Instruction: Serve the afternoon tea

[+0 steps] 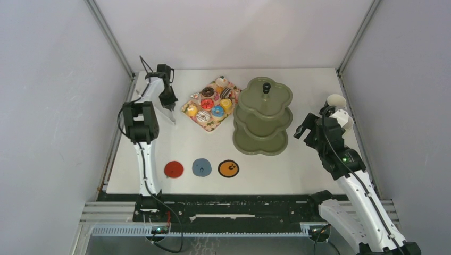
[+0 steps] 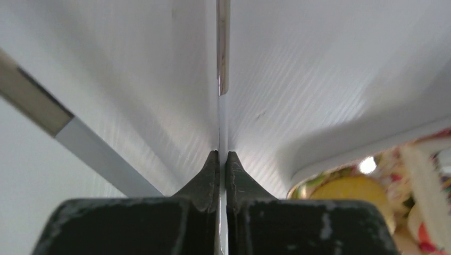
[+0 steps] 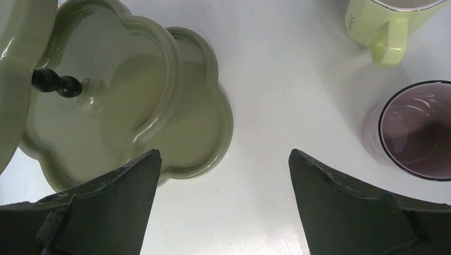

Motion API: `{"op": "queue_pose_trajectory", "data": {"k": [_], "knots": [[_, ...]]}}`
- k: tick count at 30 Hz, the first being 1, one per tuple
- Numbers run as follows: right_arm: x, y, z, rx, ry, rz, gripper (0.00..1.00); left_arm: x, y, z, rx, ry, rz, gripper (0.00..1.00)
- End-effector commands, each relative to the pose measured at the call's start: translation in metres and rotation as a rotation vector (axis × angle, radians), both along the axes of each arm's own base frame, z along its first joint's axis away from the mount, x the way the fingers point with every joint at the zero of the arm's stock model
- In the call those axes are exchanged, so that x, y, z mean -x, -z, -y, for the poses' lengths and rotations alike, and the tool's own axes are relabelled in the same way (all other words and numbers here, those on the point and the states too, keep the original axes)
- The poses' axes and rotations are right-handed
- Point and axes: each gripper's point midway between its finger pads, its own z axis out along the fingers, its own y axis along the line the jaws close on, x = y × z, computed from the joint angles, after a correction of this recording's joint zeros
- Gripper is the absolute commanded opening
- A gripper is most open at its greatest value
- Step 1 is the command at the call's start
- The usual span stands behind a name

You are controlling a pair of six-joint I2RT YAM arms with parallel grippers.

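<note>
Small colourful pastries lie on a pink floral tray at the back centre. The olive three-tier stand with a black knob stands to the tray's right, its tiers bare. My left gripper hangs just left of the tray, shut. A thin pale line runs up from between its tips, and I cannot tell what it is. A yellow pastry shows to its right. My right gripper is open over bare table, between the stand and two mugs.
Red, blue and orange coasters lie in a row near the front. A purple mug stands near the right gripper's right finger. Mugs sit behind the right arm by the enclosure wall.
</note>
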Motion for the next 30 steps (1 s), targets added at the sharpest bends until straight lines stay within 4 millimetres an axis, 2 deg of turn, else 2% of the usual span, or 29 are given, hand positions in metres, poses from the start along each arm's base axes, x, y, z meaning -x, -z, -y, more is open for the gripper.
{"op": "queue_pose_trajectory", "data": {"k": [1, 3, 11, 15, 18, 22, 25, 30], "knots": [[-0.013, -0.008, -0.008, -0.009, -0.036, 0.049, 0.97, 0.021, -0.060, -0.006, -0.035, 0.062, 0.081, 0.00], [-0.016, -0.005, -0.011, -0.011, -0.046, 0.045, 0.98, 0.037, -0.065, -0.004, -0.030, 0.085, 0.074, 0.00], [-0.023, 0.000, -0.020, -0.014, -0.091, 0.029, 0.98, 0.121, -0.043, 0.002, -0.012, 0.114, -0.006, 0.00], [-0.022, 0.004, -0.020, -0.002, -0.108, 0.026, 0.97, 0.142, -0.045, 0.008, -0.006, 0.122, -0.020, 0.02], [-0.022, 0.006, -0.022, 0.002, -0.123, 0.021, 0.97, 0.146, -0.048, 0.011, -0.017, 0.118, -0.008, 0.11], [-0.019, 0.006, -0.022, -0.001, -0.130, 0.019, 0.97, 0.142, -0.056, 0.008, -0.036, 0.087, 0.019, 0.36], [-0.018, 0.005, -0.024, -0.009, -0.139, 0.026, 0.98, 0.137, -0.068, 0.009, -0.032, 0.075, 0.063, 0.52], [-0.017, 0.006, -0.030, -0.027, -0.174, 0.025, 0.98, 0.148, -0.090, 0.010, -0.025, 0.049, 0.110, 0.67]]}}
